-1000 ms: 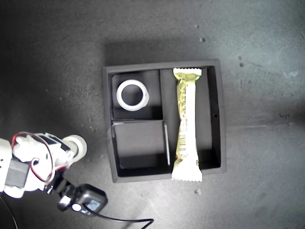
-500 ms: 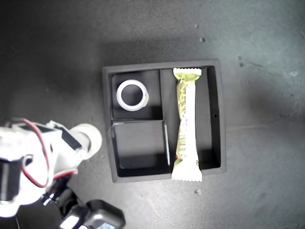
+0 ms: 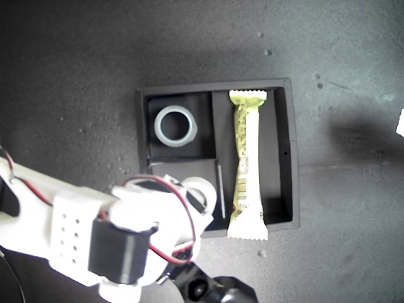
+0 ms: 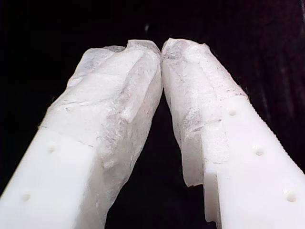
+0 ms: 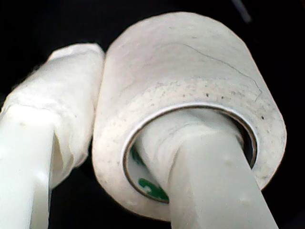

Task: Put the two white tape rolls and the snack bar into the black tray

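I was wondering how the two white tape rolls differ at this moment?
The loose roll lies flat in a small compartment of the tray; the held roll is pinched by my second hand, one finger through its core, over the neighbouring small compartment. Both are white rings.

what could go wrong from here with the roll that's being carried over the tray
One finger of my second gripper runs through the core of the second tape roll, so on opening the roll may hang on that finger rather than drop. In the exterior view the arm hides most of the free small compartment of the black tray, so the roll could land on a divider. The snack bar overhangs the tray's near wall and a sweep could knock it.
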